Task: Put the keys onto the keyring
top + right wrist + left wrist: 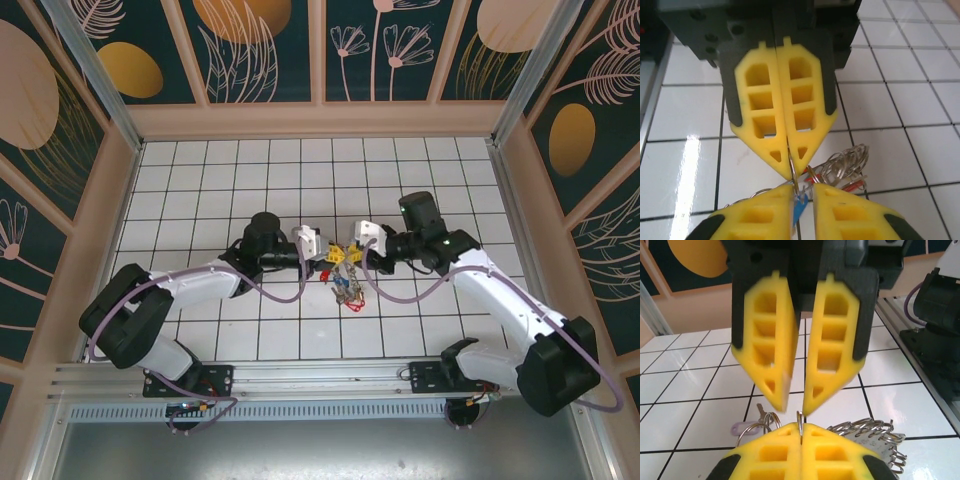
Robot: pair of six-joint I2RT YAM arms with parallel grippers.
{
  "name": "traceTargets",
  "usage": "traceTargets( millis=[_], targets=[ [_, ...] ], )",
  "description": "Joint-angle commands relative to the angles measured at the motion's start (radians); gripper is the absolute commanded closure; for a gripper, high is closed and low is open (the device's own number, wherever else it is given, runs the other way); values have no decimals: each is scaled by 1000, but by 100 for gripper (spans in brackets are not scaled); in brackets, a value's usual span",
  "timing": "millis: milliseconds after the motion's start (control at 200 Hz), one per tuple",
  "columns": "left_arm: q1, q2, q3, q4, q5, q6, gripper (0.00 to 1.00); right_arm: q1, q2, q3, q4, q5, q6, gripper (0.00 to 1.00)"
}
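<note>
The left gripper (801, 430) is clamped tight on the edge-on keyring (800, 419) and the right gripper (803, 192) stands slightly parted around the ring, while the keys (345, 282) bunch just beneath, so threading seems mostly still ahead.

keyring (800, 421): thin metal ring, seen edge-on, upright, pinched between the left tool (800, 434) tips. keys (345, 285): tangled bunch, red and blue tags, just below those tips.
</note>
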Motion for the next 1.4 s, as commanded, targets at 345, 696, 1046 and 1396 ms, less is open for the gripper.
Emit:
traceTargets(
  millis=[345,696,1046,1396],
  targets=[
    [6,-12,-62,426,114,-217,100,-44,-80,-60,82,-205,-52,77],
    [6,54,-54,595,130,-320,100,-42,-56,-60,139,-273,-9,77],
    [5,103,-54,727,124,-395,100,-36,-15,-64,171,-262,17,80],
    [5,74,-32,529,120,-297,91,-37,-39,-58,172,-152,13,100]
  ],
)
